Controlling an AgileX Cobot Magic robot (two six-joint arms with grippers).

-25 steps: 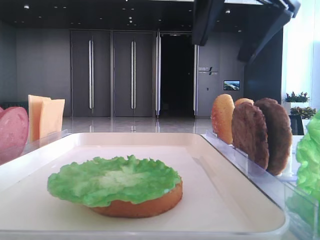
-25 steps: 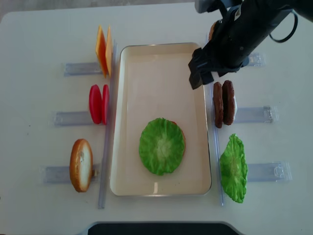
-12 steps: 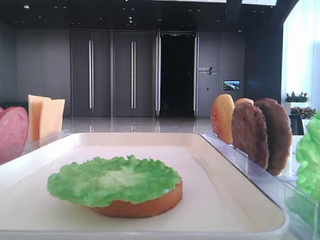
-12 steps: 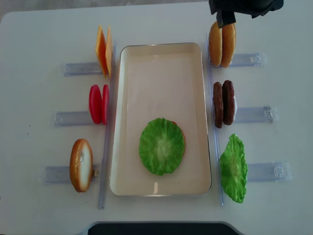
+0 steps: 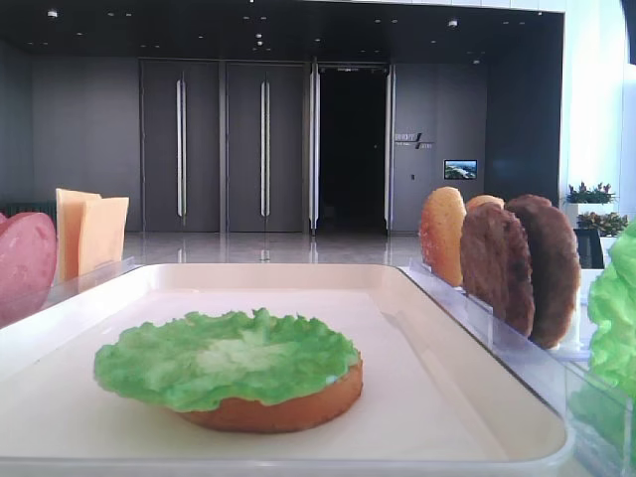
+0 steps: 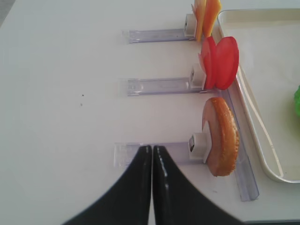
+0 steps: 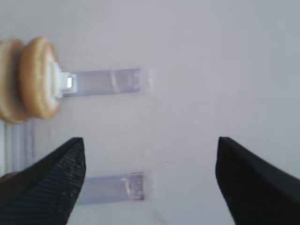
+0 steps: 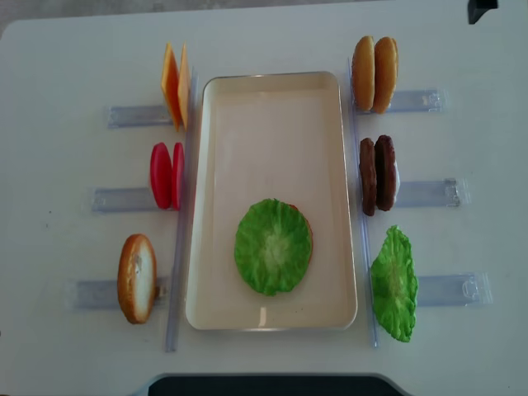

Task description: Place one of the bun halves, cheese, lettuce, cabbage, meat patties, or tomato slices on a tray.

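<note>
On the cream tray [image 8: 272, 107] a lettuce [image 8: 273, 246] leaf lies flat over a bun half [image 5: 283, 409], in the near half. My right gripper [image 7: 150, 180] hangs open and empty over bare table, with two racked bun halves [image 7: 28, 79] to its left. Only a dark scrap of that arm [image 8: 481, 8] shows at the overhead view's top right corner. My left gripper [image 6: 152, 150] is shut on nothing, its tips off to the near left of the rack with a lone bun half [image 6: 220, 136]. Meat patties [image 8: 377, 174], cheese [image 8: 175, 82] and tomato slices [image 8: 167, 175] stand in side racks.
Clear plastic racks [image 8: 429, 193] flank the tray on both sides. A spare lettuce leaf [image 8: 393, 283] stands in the near right rack. The tray's raised rim [image 5: 467, 328] runs close along the patty rack.
The right arm has pulled back from above the tray's far right edge, past the buns, to the far right corner. The food has not moved.
</note>
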